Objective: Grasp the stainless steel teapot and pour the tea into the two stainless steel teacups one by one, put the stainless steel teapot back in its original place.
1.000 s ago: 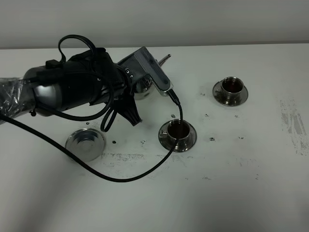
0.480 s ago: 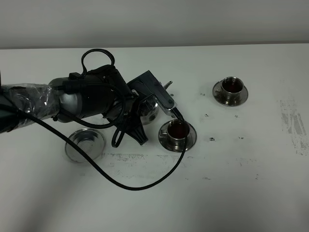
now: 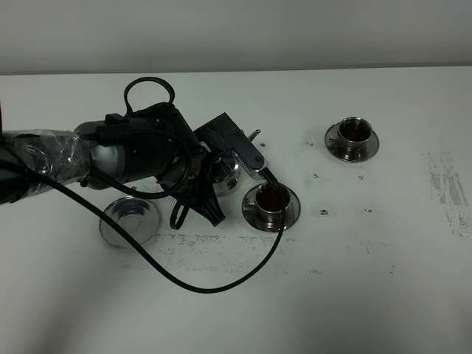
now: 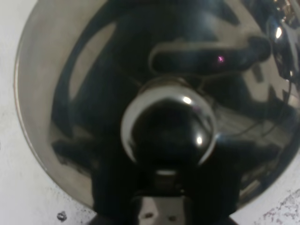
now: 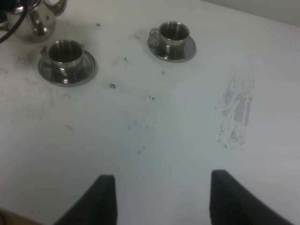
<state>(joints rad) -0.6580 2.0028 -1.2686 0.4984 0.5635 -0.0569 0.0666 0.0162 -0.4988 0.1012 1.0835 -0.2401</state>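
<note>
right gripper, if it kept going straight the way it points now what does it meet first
Judging by the right wrist view, the right gripper is open and angled down at bare table. It would probably touch that surface first, well short of the two teacups, though depth is unclear.

We find no readable text, label, brand, number or sign in any view. The teapot (image 3: 223, 168), both cups (image 3: 271, 200) (image 3: 352, 133), the tray (image 3: 130, 219) and the table (image 3: 369, 258) carry no markings.
</note>
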